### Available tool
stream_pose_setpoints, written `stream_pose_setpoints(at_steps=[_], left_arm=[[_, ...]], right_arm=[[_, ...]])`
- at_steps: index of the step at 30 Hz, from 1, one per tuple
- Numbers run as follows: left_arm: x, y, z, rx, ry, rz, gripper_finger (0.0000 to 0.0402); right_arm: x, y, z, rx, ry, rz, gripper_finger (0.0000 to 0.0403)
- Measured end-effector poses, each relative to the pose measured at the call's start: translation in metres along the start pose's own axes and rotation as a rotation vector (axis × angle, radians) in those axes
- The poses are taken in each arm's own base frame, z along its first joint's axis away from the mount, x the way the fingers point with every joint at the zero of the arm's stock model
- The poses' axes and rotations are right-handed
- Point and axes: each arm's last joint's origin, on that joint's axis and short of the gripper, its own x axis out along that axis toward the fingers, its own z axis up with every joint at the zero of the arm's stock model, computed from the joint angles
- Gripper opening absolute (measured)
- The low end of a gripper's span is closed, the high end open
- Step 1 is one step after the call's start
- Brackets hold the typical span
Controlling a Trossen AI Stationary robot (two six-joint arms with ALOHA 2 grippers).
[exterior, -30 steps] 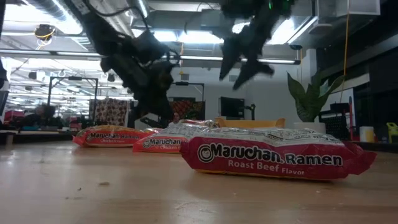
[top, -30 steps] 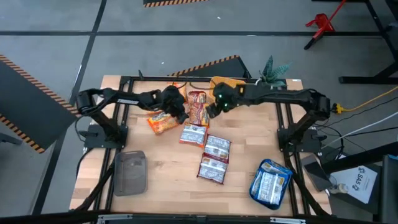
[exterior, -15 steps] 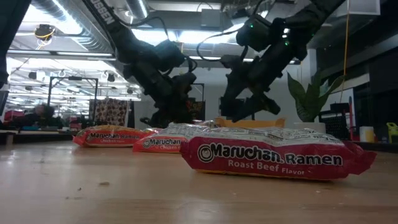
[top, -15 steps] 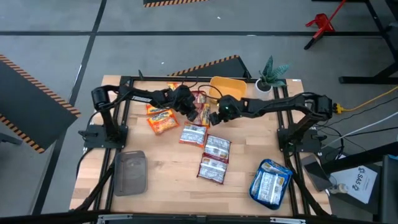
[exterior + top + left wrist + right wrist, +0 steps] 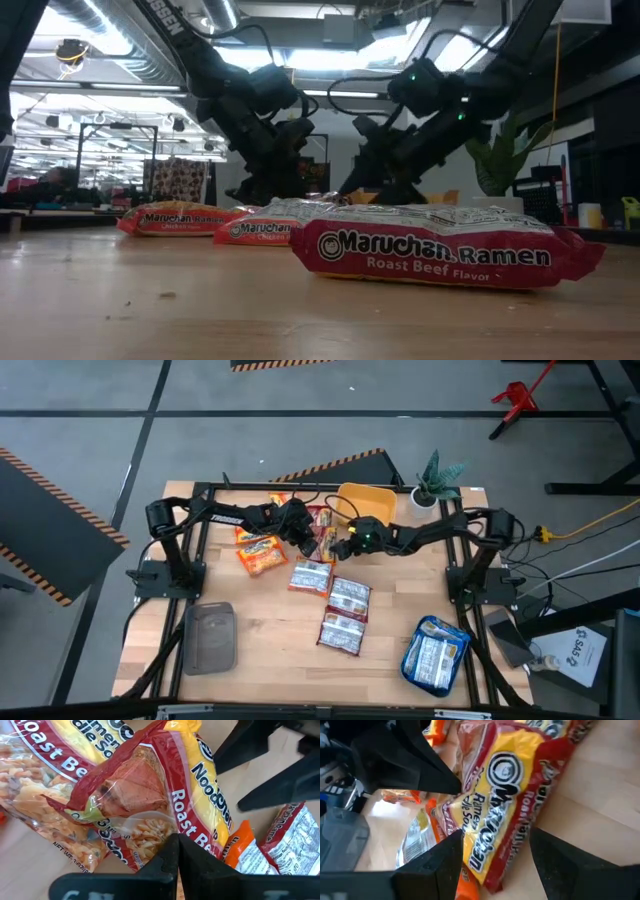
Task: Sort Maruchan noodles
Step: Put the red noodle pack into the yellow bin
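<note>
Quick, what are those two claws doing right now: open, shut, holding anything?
Left gripper: shut, holding the roast beef noodle packet up at a tilt.
Right gripper: open, straddling that same packet, not gripping it yet.

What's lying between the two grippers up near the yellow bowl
A red-and-yellow Roast Beef packet is held up by the shut left gripper, next to the open right gripper, seen in the high view and both wrist views.

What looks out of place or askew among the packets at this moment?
One red-and-yellow roast beef packet looks crumpled and is held at a tilt by the shut left gripper, next to the open right gripper, while the red-and-white packets nearer the front lie flat.
</note>
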Motion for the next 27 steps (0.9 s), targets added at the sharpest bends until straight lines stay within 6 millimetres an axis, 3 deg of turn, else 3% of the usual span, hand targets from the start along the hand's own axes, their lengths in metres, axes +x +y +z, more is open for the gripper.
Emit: stream_pose_setpoints(at_steps=[6, 14, 22, 27], left_arm=[[0.0, 0.003, 0.0, 0.017, 0.003, 0.017, 0.0], [0.0, 0.005, -0.001, 0.013, 0.006, 0.019, 0.0], [0.0, 0.005, 0.0, 0.014, -0.003, 0.017, 0.0], [-0.001, 0.004, 0.001, -0.002, 0.004, -0.021, 0.0]], right_arm=[[0.019, -0.013, -0.01, 0.013, 0.022, -0.002, 0.0214], [0.021, -0.008, -0.005, -0.079, -0.062, 0.044, 0.0214], [0.044, -0.01, -0.004, -0.104, 0.0, 0.065, 0.0214], [0.043, -0.004, 0.0, -0.095, 0.02, 0.103, 0.0177]])
